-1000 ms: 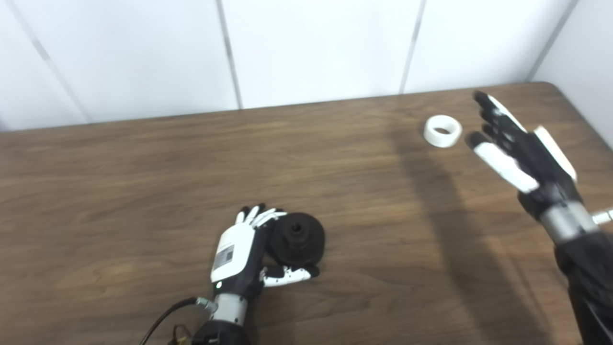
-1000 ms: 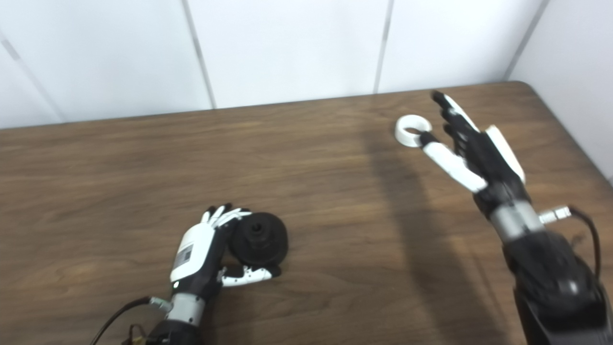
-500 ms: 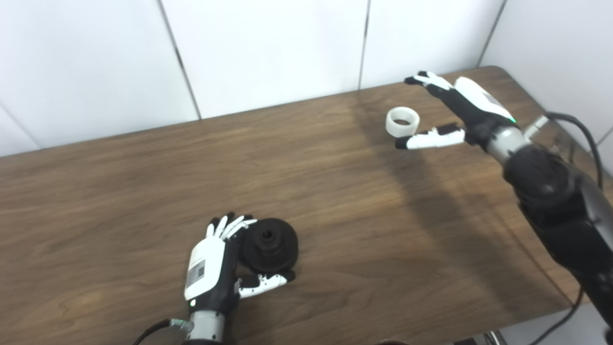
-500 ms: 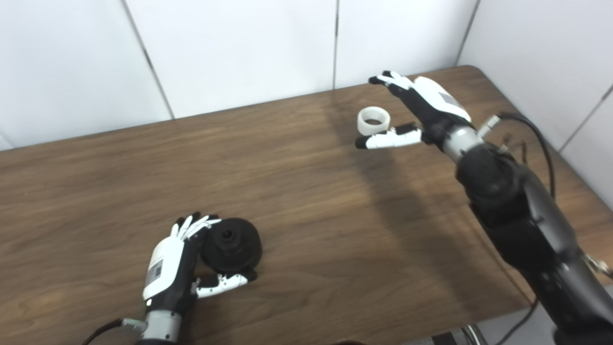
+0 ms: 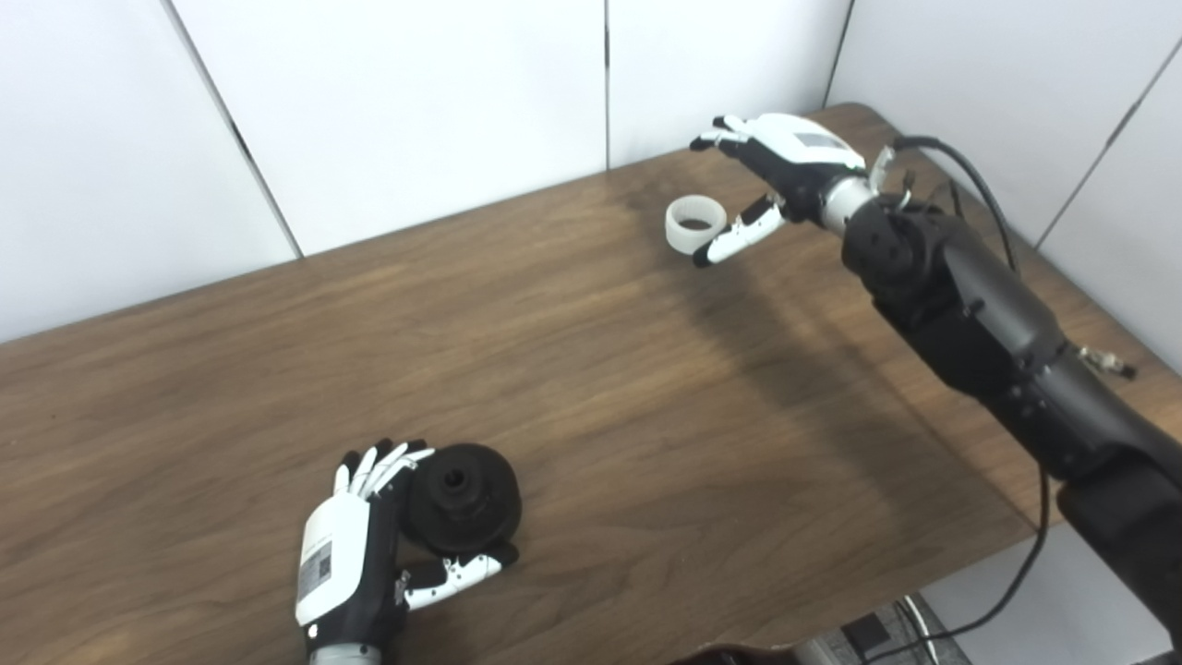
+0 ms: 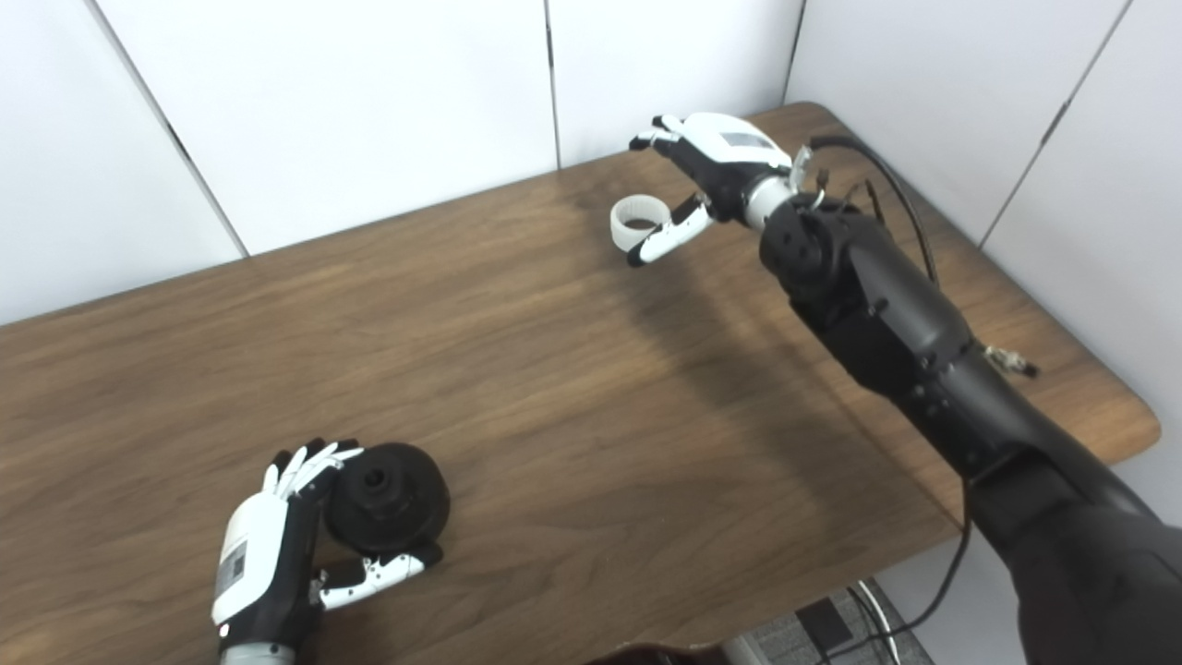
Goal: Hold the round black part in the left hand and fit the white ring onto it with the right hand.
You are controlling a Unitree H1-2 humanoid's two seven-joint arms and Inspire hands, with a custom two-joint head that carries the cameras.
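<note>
Left eye view: the right hand (image 5: 771, 171), fingers spread and grasping nothing, arches over the white ring (image 5: 691, 224) at upper right of the tabletop (image 5: 646, 369), while at lower left the left hand (image 5: 355, 554) cups the round black part (image 5: 462, 499).

Bright, even overhead light; soft arm shadow across the table (image 5: 572, 351).

Brown wood-grain table (image 5: 646, 388), rounded corner; white panelled walls (image 5: 416, 102) with dark seams; grey floor (image 5: 933, 637) below.
</note>
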